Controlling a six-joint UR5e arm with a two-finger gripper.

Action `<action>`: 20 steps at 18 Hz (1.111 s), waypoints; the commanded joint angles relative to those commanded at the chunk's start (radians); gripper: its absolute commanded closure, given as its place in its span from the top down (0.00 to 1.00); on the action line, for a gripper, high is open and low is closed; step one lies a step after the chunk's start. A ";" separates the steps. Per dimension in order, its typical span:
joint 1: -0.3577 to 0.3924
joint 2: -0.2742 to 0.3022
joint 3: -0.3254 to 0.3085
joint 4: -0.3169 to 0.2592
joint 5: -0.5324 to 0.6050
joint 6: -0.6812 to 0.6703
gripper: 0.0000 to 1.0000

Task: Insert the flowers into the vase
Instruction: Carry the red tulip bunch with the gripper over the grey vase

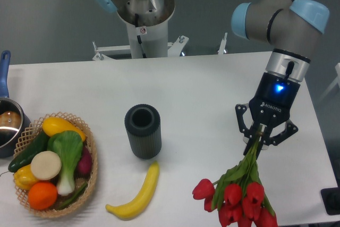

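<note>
The vase (143,131) is a dark ribbed cylinder standing upright near the table's middle, its round mouth facing up. The flowers (239,195), red tulip buds on green stems and leaves, hang at the lower right with the buds low, near the table's front edge. My gripper (258,137) is shut on the stem ends, above the buds and well to the right of the vase. Whether the buds touch the table I cannot tell.
A yellow banana (137,196) lies just in front of the vase. A woven basket (91,176) of vegetables and fruit sits at the left front. A pot (7,123) with a blue handle stands at the far left edge. The robot's base (143,19) is behind the table.
</note>
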 joint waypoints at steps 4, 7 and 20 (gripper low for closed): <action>-0.006 0.000 0.001 0.012 -0.002 0.017 0.26; -0.012 0.008 -0.003 0.012 0.000 0.023 0.26; -0.172 0.048 -0.055 0.025 -0.196 0.055 0.26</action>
